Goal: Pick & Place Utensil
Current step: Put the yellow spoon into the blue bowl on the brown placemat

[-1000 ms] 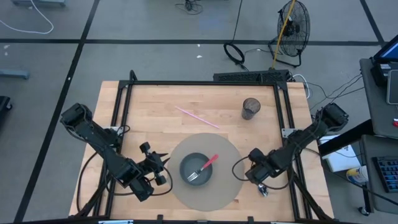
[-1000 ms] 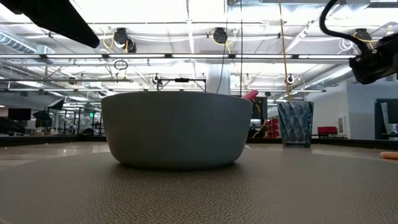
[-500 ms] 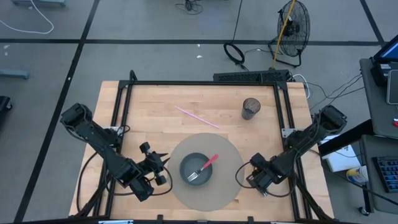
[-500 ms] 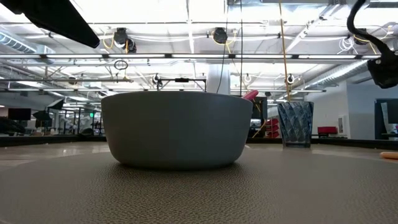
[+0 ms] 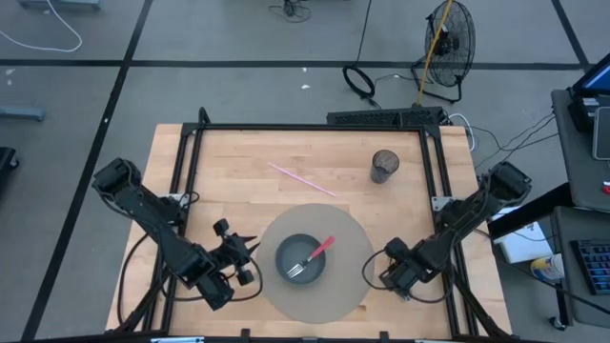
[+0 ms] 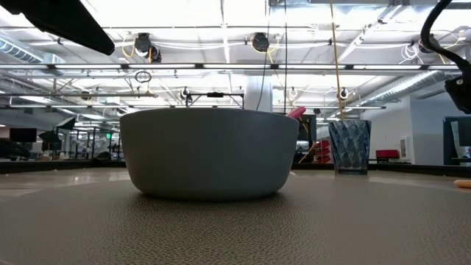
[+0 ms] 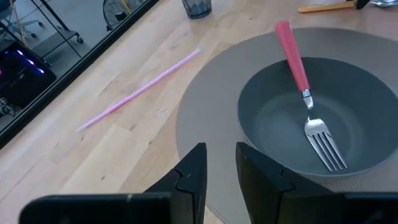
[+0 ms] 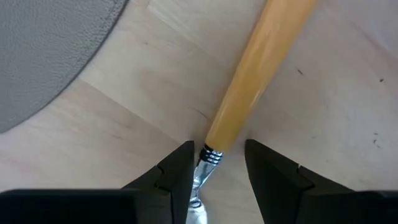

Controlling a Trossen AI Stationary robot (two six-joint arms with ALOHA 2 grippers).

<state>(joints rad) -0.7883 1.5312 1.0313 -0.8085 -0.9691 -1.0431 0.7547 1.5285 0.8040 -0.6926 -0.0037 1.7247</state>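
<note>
A grey bowl [image 5: 289, 246] [image 6: 206, 151] stands on a round grey mat [image 5: 335, 223]. A red-handled fork [image 5: 315, 254] [image 7: 297, 67] lies in the bowl, tines on its floor and handle leaning on the rim. An orange-handled utensil [image 8: 261, 62] [image 6: 462, 183] lies flat on the wood beside the mat's right edge. My right gripper [image 5: 396, 276] [image 8: 217, 149] is low over it and open, a finger on each side of where the handle meets the metal neck, without touching. My left gripper [image 5: 243, 250] [image 7: 221, 155] waits left of the mat, narrowly open.
A pink straw [image 5: 300, 178] [image 7: 140, 93] lies on the wood toward the far side. A dark cup [image 5: 384, 165] [image 6: 349, 146] stands at the far right. A black frame [image 5: 305, 127] runs round the table. Bare wood lies between the straw and the mat.
My right gripper has moved toward the table's near edge, coming down over the orange-handled utensil. The bowl, the fork and my left arm have kept still.
</note>
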